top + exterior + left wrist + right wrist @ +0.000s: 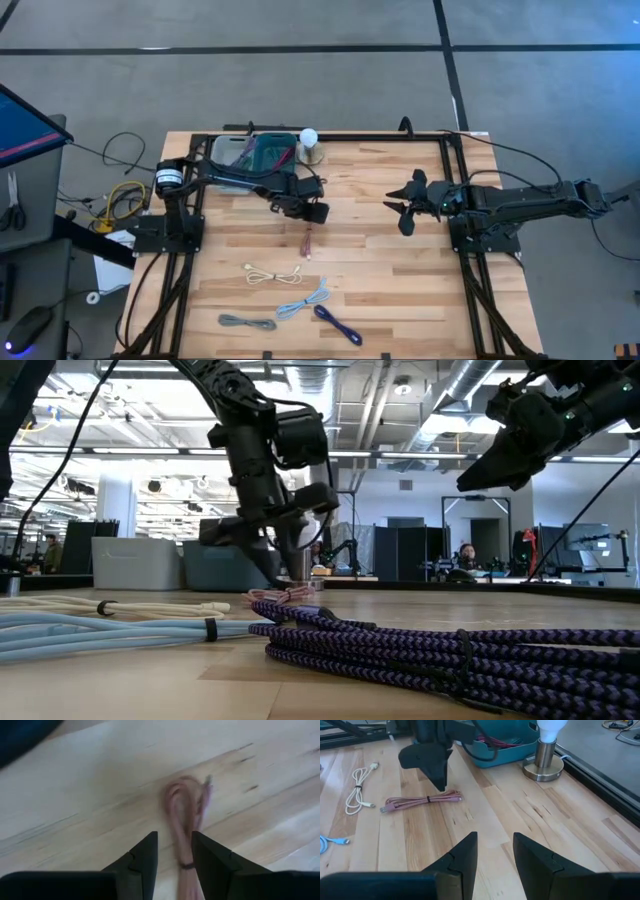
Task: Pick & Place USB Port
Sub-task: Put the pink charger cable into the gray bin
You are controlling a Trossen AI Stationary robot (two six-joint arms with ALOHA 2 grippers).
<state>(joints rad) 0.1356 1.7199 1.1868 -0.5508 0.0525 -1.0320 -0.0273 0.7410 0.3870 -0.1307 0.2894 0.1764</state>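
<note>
Purple cable (440, 650) nearest; left hand (311, 212) open above pink cable (307, 241).

Purple braided cable (420, 650) nearest, pale blue cable (90, 635), perhaps pink cable (285, 596) behind

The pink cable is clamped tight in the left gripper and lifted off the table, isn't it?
Not so. The pink cable lies flat on the table with the left gripper open just above it, not holding it. The right wrist view shows this most plainly.
</note>
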